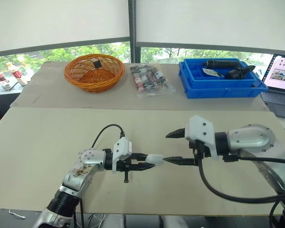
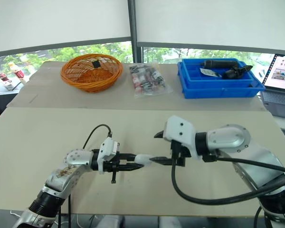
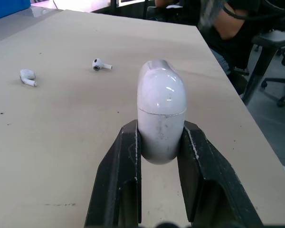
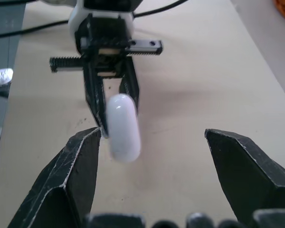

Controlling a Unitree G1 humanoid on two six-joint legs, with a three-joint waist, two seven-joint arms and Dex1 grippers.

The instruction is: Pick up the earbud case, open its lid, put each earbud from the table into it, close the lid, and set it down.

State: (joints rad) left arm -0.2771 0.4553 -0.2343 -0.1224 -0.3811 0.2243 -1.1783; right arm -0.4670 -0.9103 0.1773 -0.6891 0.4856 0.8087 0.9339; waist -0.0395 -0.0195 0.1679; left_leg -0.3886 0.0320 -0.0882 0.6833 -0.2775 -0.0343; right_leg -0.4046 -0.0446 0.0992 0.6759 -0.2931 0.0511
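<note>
My left gripper [image 1: 149, 161] is shut on the white earbud case [image 1: 155, 158] and holds it just above the beige table [image 1: 47, 152], near the front middle. In the left wrist view the case [image 3: 161, 114] stands between the two black fingers [image 3: 130, 156] with its lid seam closed. My right gripper [image 1: 167, 148] is open, facing the case from the right. Its lower fingertip sits right by the case's free end and its upper finger is raised. In the right wrist view the case [image 4: 123, 126] hangs beside one fingertip [image 4: 88, 142]. Two white earbuds [image 3: 27, 77] [image 3: 101, 65] lie apart on the table beyond the case.
On the far table stand a wicker basket [image 1: 94, 71], a clear bag of small items [image 1: 151, 80] and a blue bin [image 1: 218, 78] with dark tools. A laptop [image 1: 282, 78] is at the right edge. A seated person [image 3: 237, 23] is past the table's side.
</note>
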